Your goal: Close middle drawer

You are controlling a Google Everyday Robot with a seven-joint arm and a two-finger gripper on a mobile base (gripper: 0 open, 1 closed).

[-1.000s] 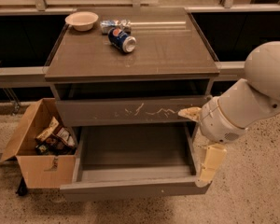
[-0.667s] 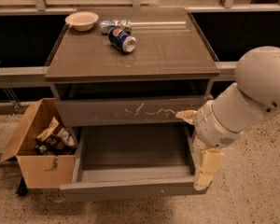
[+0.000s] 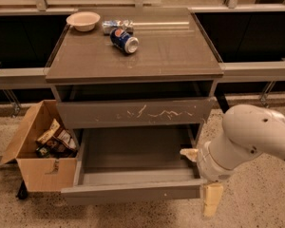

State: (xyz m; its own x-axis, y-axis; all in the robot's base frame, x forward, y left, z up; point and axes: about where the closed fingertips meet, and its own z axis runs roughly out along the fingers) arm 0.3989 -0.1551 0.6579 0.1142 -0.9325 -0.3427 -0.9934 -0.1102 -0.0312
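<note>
The middle drawer [image 3: 133, 192] is the wide grey one with a plain front and a tiny white speck. It stands pulled far out at the bottom of the grey cabinet [image 3: 180, 56], and its inside shows empty. My gripper [image 3: 200, 176] is at the drawer's right front corner. One cream finger [image 3: 187, 153] reaches in over the right side wall, and the other [image 3: 212, 199] hangs just outside the front's right end. The fingers stand apart and hold nothing. The white arm [image 3: 256, 137] comes in from the right.
Above it is a grey drawer front with jagged white scratches [image 3: 133, 112]. On the cabinet top lie a bowl [image 3: 83, 20], a blue can on its side [image 3: 124, 40] and a crumpled wrapper [image 3: 115, 25]. An open cardboard box of snack packs [image 3: 38, 151] stands on the floor at the left.
My gripper and arm have come down and forward along the drawer's right side to its front corner. The drawer has not visibly moved.
</note>
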